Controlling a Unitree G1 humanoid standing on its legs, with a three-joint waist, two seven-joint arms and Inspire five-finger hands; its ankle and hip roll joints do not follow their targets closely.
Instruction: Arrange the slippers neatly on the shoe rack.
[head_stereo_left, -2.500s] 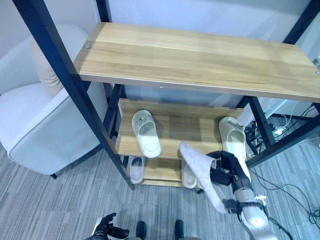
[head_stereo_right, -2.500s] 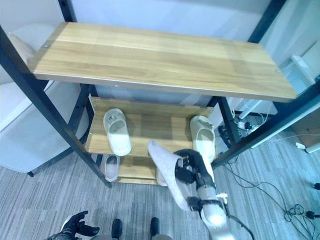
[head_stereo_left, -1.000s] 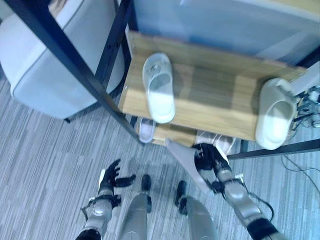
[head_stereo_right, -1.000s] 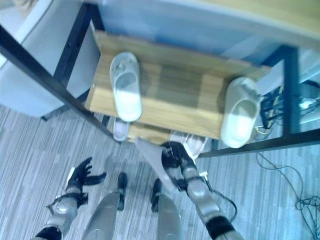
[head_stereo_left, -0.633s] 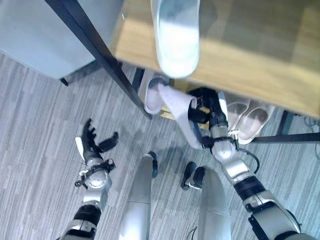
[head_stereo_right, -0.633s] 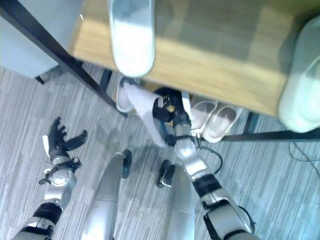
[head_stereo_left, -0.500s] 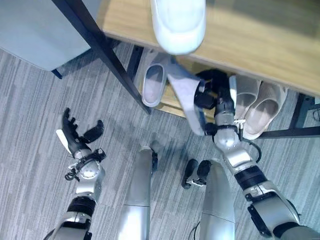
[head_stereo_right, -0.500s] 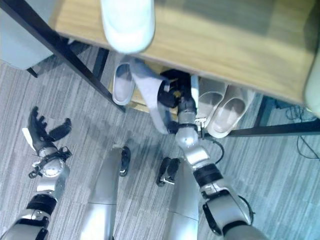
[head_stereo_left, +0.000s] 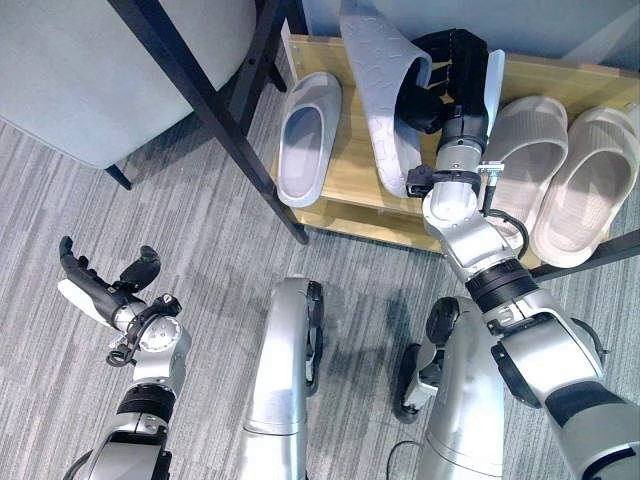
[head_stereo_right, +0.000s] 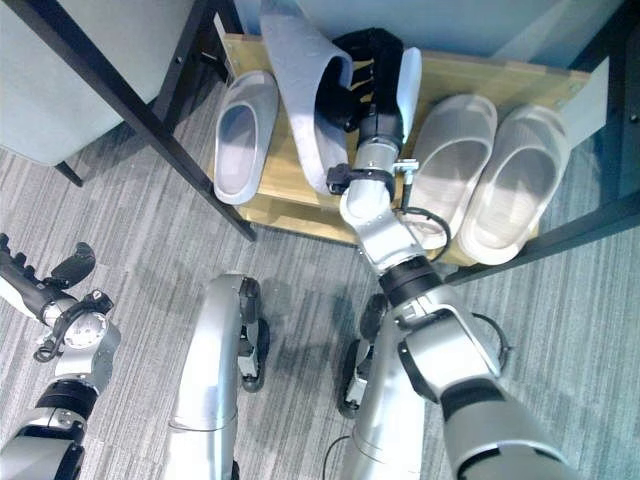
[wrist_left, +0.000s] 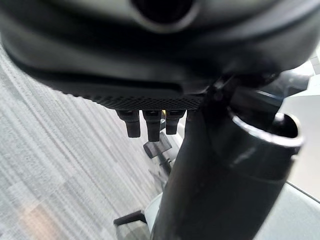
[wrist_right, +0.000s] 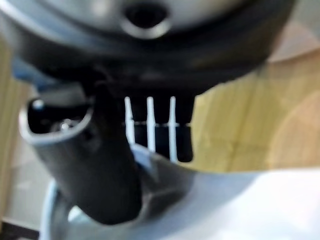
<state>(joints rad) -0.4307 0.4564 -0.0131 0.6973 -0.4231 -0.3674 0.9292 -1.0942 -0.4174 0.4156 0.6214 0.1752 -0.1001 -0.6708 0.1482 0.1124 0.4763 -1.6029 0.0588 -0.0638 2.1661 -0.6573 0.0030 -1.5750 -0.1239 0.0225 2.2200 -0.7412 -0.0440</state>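
Placing step, judged under way: right hand (head_stereo_left: 452, 78) clamped round a grey slipper (head_stereo_left: 382, 90), sole out, tilted above the bottom shelf (head_stereo_left: 352, 190). Lone slipper (head_stereo_left: 306, 137) just left of it, a pair (head_stereo_left: 558, 180) right. Next, likely: lowered flat beside the lone one. Left hand (head_stereo_left: 95, 290) spread, idle.

So the bottom shelf (head_stereo_left: 352, 205) of the shoe rack sits at 12 o'clock, up top in the head views. One slipper (head_stereo_left: 306, 136) lies flat at its 9 o'clock end, and a pair of slippers (head_stereo_left: 560, 175) lies side by side, touching, at the 3 o'clock end. Between them the right robot hand (head_stereo_left: 448, 75) holds a tilted slipper (head_stereo_left: 385, 90) on edge over the shelf. The left robot hand (head_stereo_left: 100, 290) is way off at 8 o'clock over the floor (head_stereo_left: 110, 220), with an armchair (head_stereo_left: 110, 70) at 10 o'clock, left of the rack's post (head_stereo_left: 215, 115).
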